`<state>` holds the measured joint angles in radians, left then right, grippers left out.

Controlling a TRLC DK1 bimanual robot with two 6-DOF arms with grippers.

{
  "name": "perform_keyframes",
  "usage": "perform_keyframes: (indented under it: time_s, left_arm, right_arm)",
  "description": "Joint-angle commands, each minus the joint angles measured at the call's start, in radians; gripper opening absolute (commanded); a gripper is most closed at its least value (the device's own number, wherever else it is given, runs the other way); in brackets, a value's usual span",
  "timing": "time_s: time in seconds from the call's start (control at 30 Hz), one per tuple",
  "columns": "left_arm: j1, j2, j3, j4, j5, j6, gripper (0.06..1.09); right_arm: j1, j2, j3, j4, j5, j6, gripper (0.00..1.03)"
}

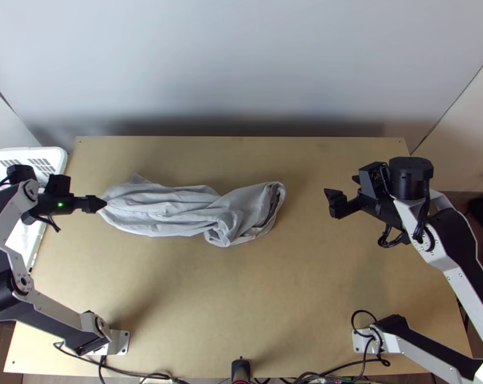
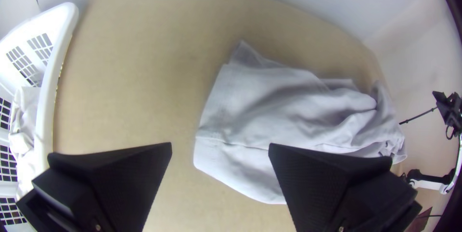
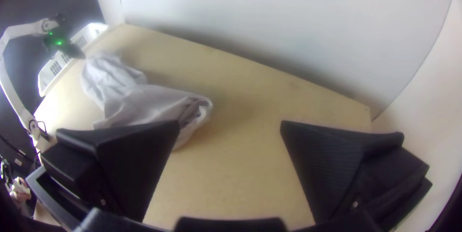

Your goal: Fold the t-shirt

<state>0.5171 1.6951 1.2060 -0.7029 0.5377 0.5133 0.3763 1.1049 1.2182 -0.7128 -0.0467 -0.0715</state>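
Note:
A light grey t-shirt (image 1: 177, 208) lies bunched lengthwise across the table's left and middle, its right end rolled over with a dark opening. In the top view my left gripper (image 1: 99, 203) is at the shirt's left end; the left wrist view shows this left gripper (image 2: 220, 150) open, one finger overlapping the shirt (image 2: 288, 111) in the picture. My right gripper (image 1: 343, 192) stands well to the right of the cloth. Seen from its own wrist, the right gripper (image 3: 230, 128) is open with nothing between its fingers, and the shirt (image 3: 139, 102) lies farther off.
A white slotted basket (image 1: 59, 160) stands at the table's left edge, partly under the left arm; the left wrist view shows pale cloth (image 2: 26, 135) inside it. Bare wood (image 1: 241, 301) lies in front of the shirt. Cables (image 1: 145, 376) run along the near edge.

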Motion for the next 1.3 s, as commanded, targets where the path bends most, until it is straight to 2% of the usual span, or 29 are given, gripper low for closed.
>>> perform_keyframes:
  time_s: [0.0, 0.27, 0.3, 0.4, 0.57, 0.67, 0.73, 0.97, 1.0, 1.07, 1.1, 1.17, 1.2, 1.27]
  left_arm:
    - [-0.019, 0.041, 0.003, 0.062, 0.022, 0.005, 1.04]
    - [-0.025, 0.101, 0.040, 0.059, 0.027, -0.022, 1.03]
    - [-0.025, 0.110, 0.043, 0.056, 0.027, -0.022, 1.01]
    - [-0.023, 0.126, 0.050, 0.049, 0.051, -0.021, 0.85]
    - [-0.012, 0.133, 0.056, 0.046, 0.082, -0.027, 0.67]
    - [-0.003, 0.136, 0.061, 0.048, 0.085, -0.029, 0.47]
    - [0.000, 0.140, 0.066, 0.046, 0.085, -0.033, 0.43]
    - [0.006, 0.150, 0.083, 0.016, 0.085, -0.036, 0.44]
    - [0.006, 0.152, 0.087, 0.003, 0.084, -0.032, 0.48]
    - [0.006, 0.152, 0.092, -0.018, 0.084, -0.029, 0.80]
    - [0.008, 0.152, 0.095, -0.032, 0.084, -0.024, 0.88]
    - [0.012, 0.150, 0.095, -0.053, 0.082, -0.016, 0.92]
    - [0.015, 0.149, 0.095, -0.069, 0.082, -0.006, 0.99]
    - [0.017, 0.141, 0.095, -0.087, 0.081, 0.001, 0.99]
  right_arm:
    - [-0.001, -0.008, -0.005, -0.002, -0.005, -0.010, 0.98]
    - [-0.008, -0.008, -0.006, -0.004, -0.005, -0.017, 0.98]
    - [-0.010, -0.008, -0.006, -0.004, -0.005, -0.017, 0.98]
    - [-0.013, -0.007, -0.008, -0.004, -0.005, -0.017, 0.98]
    - [-0.013, -0.002, -0.003, -0.004, -0.005, -0.017, 0.98]
    - [-0.013, 0.000, -0.003, -0.002, -0.005, -0.019, 0.98]
    - [-0.013, 0.001, -0.002, -0.002, -0.005, -0.019, 0.98]
    - [-0.024, 0.007, 0.003, -0.002, -0.005, -0.024, 0.98]
    - [-0.027, 0.007, 0.003, -0.002, -0.005, -0.025, 0.98]
    - [-0.027, 0.007, 0.001, -0.002, -0.005, -0.025, 0.98]
    - [-0.027, 0.006, 0.001, -0.002, -0.005, -0.025, 0.98]
    - [-0.027, 0.006, 0.003, -0.002, -0.005, -0.025, 0.98]
    - [-0.027, 0.007, 0.001, -0.002, -0.007, -0.025, 0.98]
    - [-0.027, 0.006, 0.001, -0.002, -0.005, -0.024, 0.98]
